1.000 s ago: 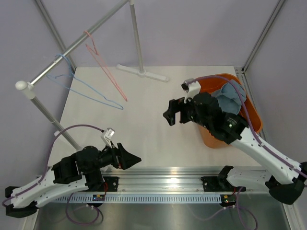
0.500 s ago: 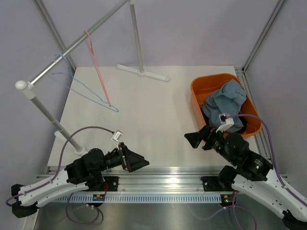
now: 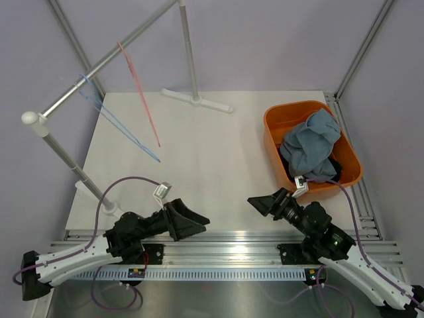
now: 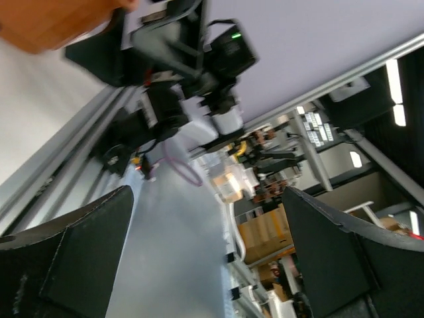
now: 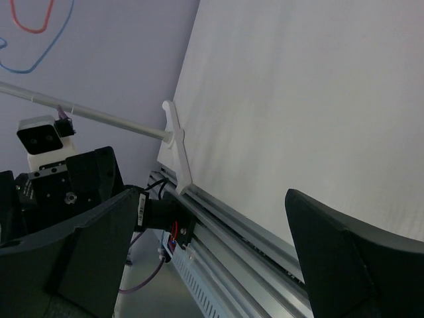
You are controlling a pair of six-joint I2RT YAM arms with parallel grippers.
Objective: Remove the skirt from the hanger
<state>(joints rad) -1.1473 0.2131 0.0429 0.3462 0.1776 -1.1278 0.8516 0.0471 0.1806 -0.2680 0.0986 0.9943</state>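
The skirt lies bunched in the orange bin, apart from the bare red hanger and blue hanger. The left pincer and right pincer gape wide and empty, raised at the desk edge, probably because nothing remains to grasp.

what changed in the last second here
The right gripper pulled back from over the orange bin to the table's near edge; the left gripper shifted slightly right. The red hanger and blue hanger swung edge-on on the rail. Unchanged: both grippers open and empty, the skirt lying in the bin.
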